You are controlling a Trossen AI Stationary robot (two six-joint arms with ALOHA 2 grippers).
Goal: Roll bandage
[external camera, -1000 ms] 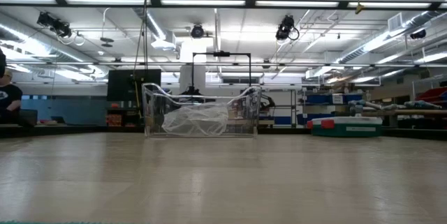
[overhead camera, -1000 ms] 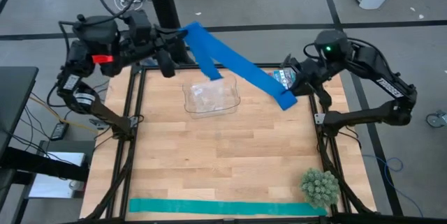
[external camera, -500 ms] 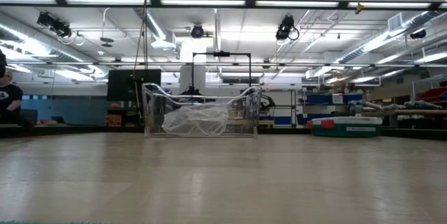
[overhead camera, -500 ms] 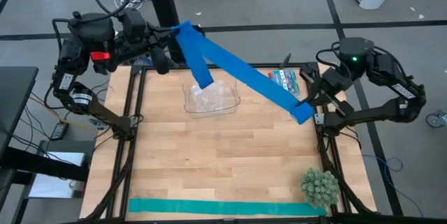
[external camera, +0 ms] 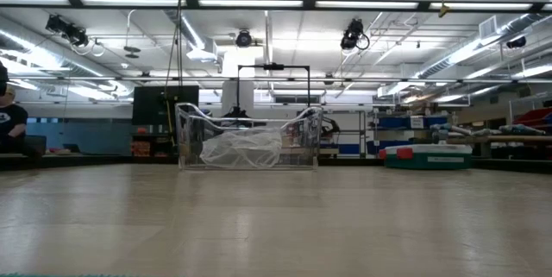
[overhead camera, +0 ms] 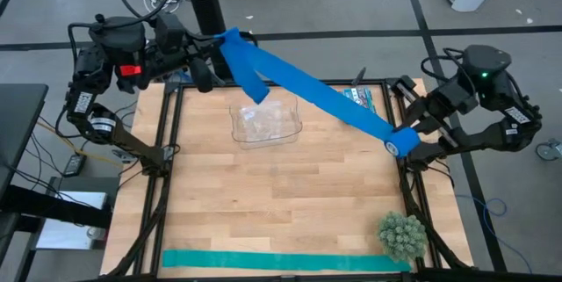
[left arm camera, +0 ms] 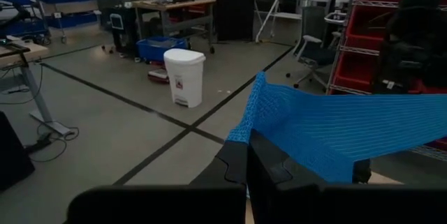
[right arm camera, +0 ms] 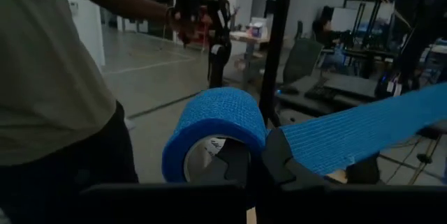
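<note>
The royal-blue bandage (overhead camera: 307, 93) stretches in the air across the table's far half, from my left gripper (overhead camera: 219, 52) at the far left to my right gripper (overhead camera: 411, 131) at the right edge. Both grippers are shut on it. Its right end is wound into a small roll (right arm camera: 216, 130). At the left gripper a short tail (overhead camera: 253, 84) hangs down past the fold. The left wrist view shows the strip (left arm camera: 335, 133) fanning out from the shut fingers. The low view shows neither gripper nor bandage. My left gripper pinches the bandage between its two fingers at a bunched fold (left arm camera: 246, 130) near the strip's left end. The strip runs off taut toward the right arm, clear of the table. My right gripper holds the roll by its wall (right arm camera: 257, 140), apparently with one finger in the hollow core and one outside, where the strip leaves the roll. The roll is lifted clear of the table.
A clear plastic container (overhead camera: 266, 124) with crumpled film stands under the strip, also in the low view (external camera: 250, 139). A teal-green strip (overhead camera: 281, 260) lies along the near edge. A green spiky ball (overhead camera: 402, 235) sits at the near right, a small packet (overhead camera: 358, 97) at the far right. A person (right arm camera: 56, 77) stands close beside the table.
My right gripper has gone toward the table's right edge and a little nearer, carrying the bandage's right end, which now shows as a small roll. The strip has been drawn out longer and straighter between the two grippers. The left end has stayed about where it was.
</note>
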